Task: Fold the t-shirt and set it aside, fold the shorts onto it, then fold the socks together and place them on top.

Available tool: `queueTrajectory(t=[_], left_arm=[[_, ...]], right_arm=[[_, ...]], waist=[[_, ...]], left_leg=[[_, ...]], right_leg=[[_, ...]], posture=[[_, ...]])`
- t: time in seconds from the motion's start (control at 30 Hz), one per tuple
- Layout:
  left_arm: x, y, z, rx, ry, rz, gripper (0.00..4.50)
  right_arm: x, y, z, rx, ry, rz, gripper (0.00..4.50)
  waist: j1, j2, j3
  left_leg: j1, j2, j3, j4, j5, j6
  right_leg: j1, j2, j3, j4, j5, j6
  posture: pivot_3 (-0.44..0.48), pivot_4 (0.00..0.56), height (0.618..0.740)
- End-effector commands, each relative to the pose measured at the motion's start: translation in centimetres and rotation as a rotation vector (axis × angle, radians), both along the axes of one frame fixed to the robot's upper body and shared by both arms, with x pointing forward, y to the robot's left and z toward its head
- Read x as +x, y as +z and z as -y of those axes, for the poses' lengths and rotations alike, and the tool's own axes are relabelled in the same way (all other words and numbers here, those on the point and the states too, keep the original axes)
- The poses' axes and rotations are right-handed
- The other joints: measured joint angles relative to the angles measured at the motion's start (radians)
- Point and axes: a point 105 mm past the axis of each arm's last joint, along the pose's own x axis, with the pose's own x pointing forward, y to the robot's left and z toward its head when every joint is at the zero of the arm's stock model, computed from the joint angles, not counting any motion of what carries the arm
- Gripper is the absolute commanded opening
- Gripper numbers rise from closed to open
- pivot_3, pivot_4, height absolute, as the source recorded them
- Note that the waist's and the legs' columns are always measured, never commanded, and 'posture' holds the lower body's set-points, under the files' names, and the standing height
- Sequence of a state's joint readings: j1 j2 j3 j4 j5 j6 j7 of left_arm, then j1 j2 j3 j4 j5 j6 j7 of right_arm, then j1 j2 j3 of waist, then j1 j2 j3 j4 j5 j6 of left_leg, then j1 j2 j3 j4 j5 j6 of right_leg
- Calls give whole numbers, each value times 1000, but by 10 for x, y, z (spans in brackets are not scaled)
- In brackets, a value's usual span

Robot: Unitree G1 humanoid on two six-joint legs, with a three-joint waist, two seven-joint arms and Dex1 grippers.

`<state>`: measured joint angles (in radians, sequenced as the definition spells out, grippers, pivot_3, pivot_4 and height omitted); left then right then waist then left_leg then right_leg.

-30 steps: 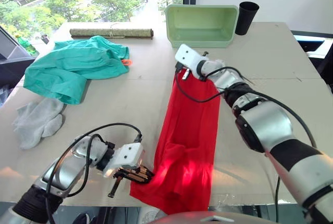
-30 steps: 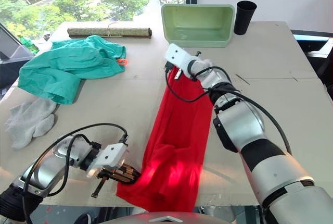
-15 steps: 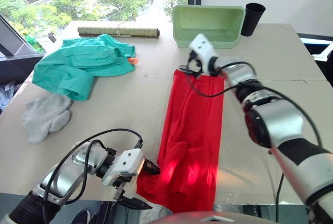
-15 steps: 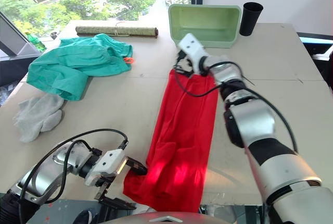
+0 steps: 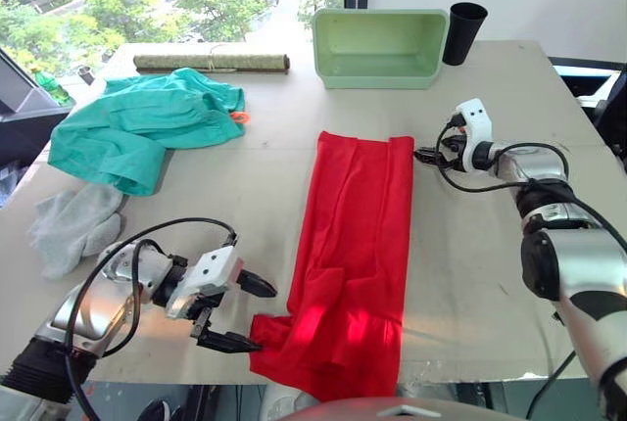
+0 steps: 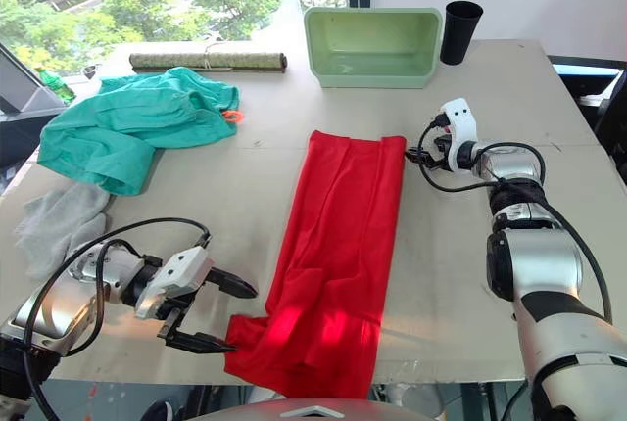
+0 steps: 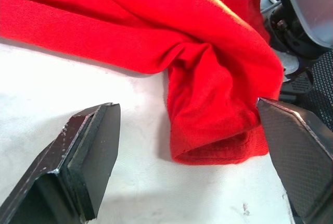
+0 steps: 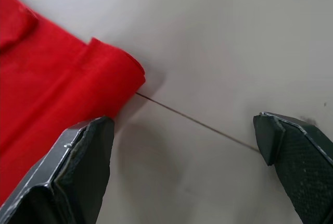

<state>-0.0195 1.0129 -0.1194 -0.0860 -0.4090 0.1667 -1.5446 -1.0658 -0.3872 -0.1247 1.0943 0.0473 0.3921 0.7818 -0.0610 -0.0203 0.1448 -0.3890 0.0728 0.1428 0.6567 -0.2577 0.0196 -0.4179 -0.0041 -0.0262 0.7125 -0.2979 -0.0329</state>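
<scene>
At the near edge of the worktop [image 5: 245, 196], the left gripper [image 5: 245, 315] has its jaws apart, just beside the t-shirt [image 5: 358, 245]'s bunched lower corner. The shirt lies as a long folded strip. The socks [image 5: 69, 228] lie left, the shorts [image 5: 137, 127] beyond. The right gripper [image 5: 428, 156], jaws seemingly apart, sits beside the shirt's far corner.

Red t-shirt [image 6: 333, 255] lies as a long narrow strip down the table [image 6: 245, 196], near end bunched at the front edge. Left gripper [image 6: 220, 315] fingers spread, just beside that bunched corner. Right gripper [image 6: 415, 156] close by the far right corner, apart from the cloth. Teal shorts [image 6: 122, 127] heaped far left, grey socks [image 6: 54, 220] below them. Green bin [image 6: 372, 44], black cup [image 6: 460, 31], rolled mat [image 6: 206, 61] along the back.
</scene>
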Motion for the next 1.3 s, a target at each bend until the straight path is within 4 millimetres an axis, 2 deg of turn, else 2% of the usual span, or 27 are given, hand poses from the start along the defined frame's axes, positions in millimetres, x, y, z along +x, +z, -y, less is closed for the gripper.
queueTrajectory(t=[0.03, 0.23, 0.37, 0.47, 0.57, 0.6, 0.63, 0.67, 0.7, 0.73, 0.87, 1.03, 1.13, 1.3], left_arm=[[7, -1, -8, 29, 45, 20, 4458], [6, -1, -10, 28, 57, 26, 4458], [5, -2, -13, 31, 72, 29, 4458], [6, -2, -13, 28, 84, 38, 4500], [6, -3, -15, 35, 88, 46, 4500], [6, -3, -16, 40, 87, 49, 4500], [6, -3, -17, 45, 88, 52, 4500], [6, -3, -19, 46, 91, 55, 4500], [6, -4, -19, 46, 95, 56, 4500], [6, -3, -20, 45, 97, 57, 4500], [8, -2, -21, 33, 106, 70, 4500], [13, 3, -17, -16, 122, 83, 4500], [15, 6, -10, -52, 124, 81, 4500], [16, 7, -4, -68, 119, 82, 4500]], right_arm=[[1, 11, -13, 144, -15, -4, 4500], [1, 18, -18, 287, -42, -32, 4500], [-2, 8, -26, 258, -6, -60, 4500], [-2, 3, -33, 234, 0, -63, 3669], [-1, 3, -38, 238, 2, -57, 2271], [-1, 3, -40, 239, 4, -54, 1974], [0, 4, -42, 242, 8, -52, 1360], [0, 5, -43, 244, 11, -49, 1236], [0, 5, -44, 245, 14, -46, 358], [0, 6, -44, 248, 18, -42, 25], [2, 11, -40, 243, 7, -14, 25], [13, 24, -16, 130, -77, 97, 25], [20, 34, -3, 10, -110, 194, 25], [27, 45, 4, -239, -110, 355, 25]], waist=[[0, 0, 0], [3, 0, 0], [0, 0, 0], [-3, 0, 0], [-5, 0, 0], [-5, 0, 0], [-5, 0, 0], [-5, 0, 0], [-5, 0, 0], [-4, 0, 0], [-5, 0, 0], [-3, 0, 1], [-2, 1, 2], [-4, 2, 3]], left_leg=[[0, 0, 0, 0, 0, 0], [0, 0, 0, -1, 0, 0], [1, 0, 0, -2, 0, 0], [2, 0, 0, -3, 0, -1], [2, 0, 1, -4, 1, -1], [2, 0, 1, -4, 1, -1], [2, 0, 1, -4, 1, -1], [2, 0, 0, -4, 1, -1], [2, 0, 0, -4, 1, -1], [2, 0, 0, -4, 1, -1], [2, 0, 1, -4, 1, -1], [2, 0, 1, -4, 1, -1], [1, 0, 1, -4, 1, -1], [1, 0, 1, -4, 1, -1]], right_leg=[[0, 0, 0, 0, 0, 0], [0, 0, 0, 0, 0, 0], [0, 0, 0, -1, 0, 0], [0, 0, 0, -1, 0, 0], [0, 0, 1, -1, 0, 0], [0, 0, 1, -1, 0, 0], [0, 0, 1, -1, 0, 0], [0, 0, 1, -1, 0, 0], [0, 0, 0, -1, 0, 0], [0, 0, 0, -1, 0, 0], [0, 0, 1, -1, 0, 0], [0, 0, 0, -1, 0, 0], [0, 0, 1, -1, 0, 0], [0, 0, 1, -2, 0, 0]], posture=[[0, 150, 735], [0, 150, 735], [0, 150, 735], [0, 150, 735], [0, 150, 735], [0, 150, 735], [0, 150, 735], [0, 150, 735], [0, 150, 735], [0, 150, 735], [0, 150, 735], [0, 150, 735], [0, 150, 735], [0, 150, 735]])
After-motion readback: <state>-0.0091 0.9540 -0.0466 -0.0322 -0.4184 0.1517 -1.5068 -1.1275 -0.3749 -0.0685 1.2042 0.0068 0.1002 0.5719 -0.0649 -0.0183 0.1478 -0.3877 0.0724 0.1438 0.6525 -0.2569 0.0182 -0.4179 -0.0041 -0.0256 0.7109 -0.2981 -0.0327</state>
